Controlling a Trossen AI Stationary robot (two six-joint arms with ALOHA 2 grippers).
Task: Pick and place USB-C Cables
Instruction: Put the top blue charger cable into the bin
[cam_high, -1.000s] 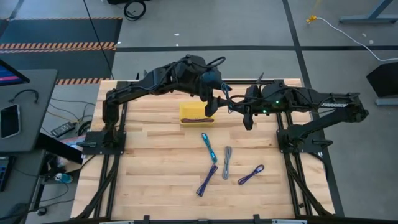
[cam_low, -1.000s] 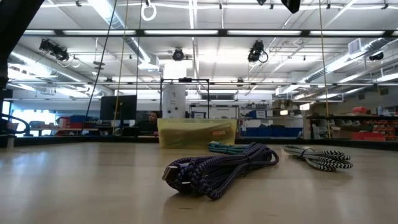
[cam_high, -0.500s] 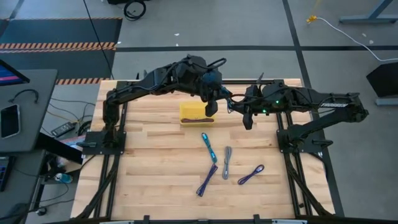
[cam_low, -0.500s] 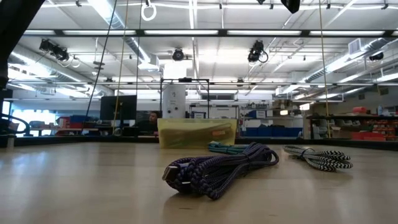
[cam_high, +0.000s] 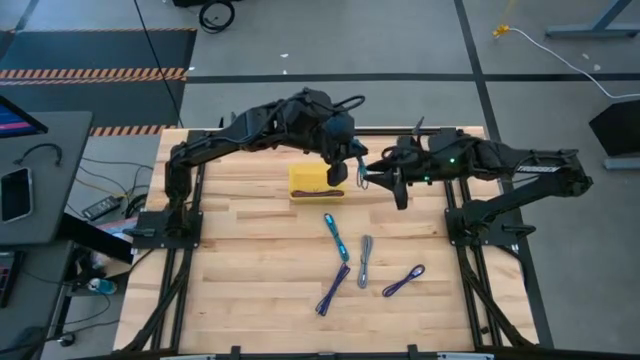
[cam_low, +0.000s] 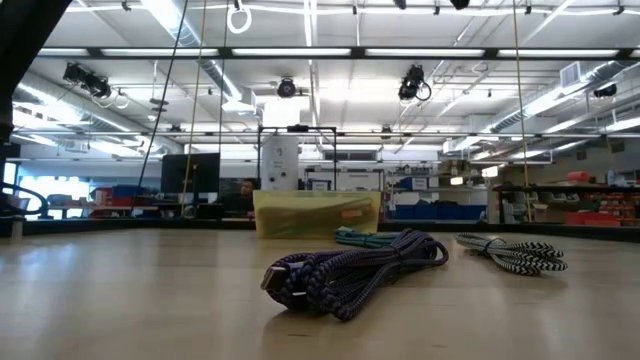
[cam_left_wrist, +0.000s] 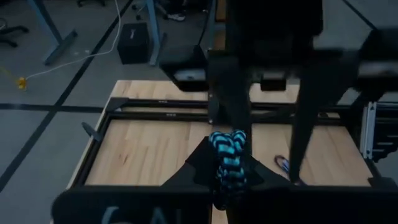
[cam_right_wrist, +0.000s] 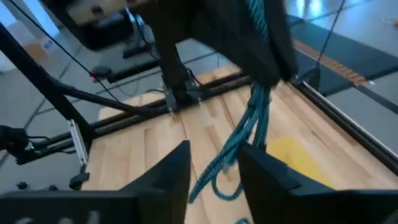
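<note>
A teal-blue USB-C cable (cam_right_wrist: 252, 124) hangs in the air, clear of the table, beside the right end of the yellow tray (cam_high: 305, 178). My left gripper (cam_high: 345, 168) is shut on it. My right gripper (cam_high: 372, 178) is open close by, its fingers (cam_right_wrist: 171, 171) standing on either side of the cable's hanging loops. A maroon cable (cam_high: 322, 192) lies in the tray. On the table lie a teal-blue cable (cam_high: 334, 237), a grey cable (cam_high: 365, 260) and two purple cables (cam_high: 333, 288) (cam_high: 403, 281). My left gripper pinches the folded teal-blue bundle (cam_left_wrist: 229, 155) between its two fingers. One end of the bundle (cam_left_wrist: 227, 138) sticks out past the fingertips. The rest hangs slack below the gripper, lifted clear of the table.
The low view shows a purple cable (cam_low: 340, 275) nearest, the grey striped cable (cam_low: 515, 253) to its right and the tray (cam_low: 315, 212) behind. Bare wooden table lies to the left and near the front edge. Dark frame rails (cam_high: 470, 240) run along both sides.
Both grippers have stayed close together above the table beside the tray's right end, with my right arm shifting slightly. The cables on the table and the tray have not moved.
</note>
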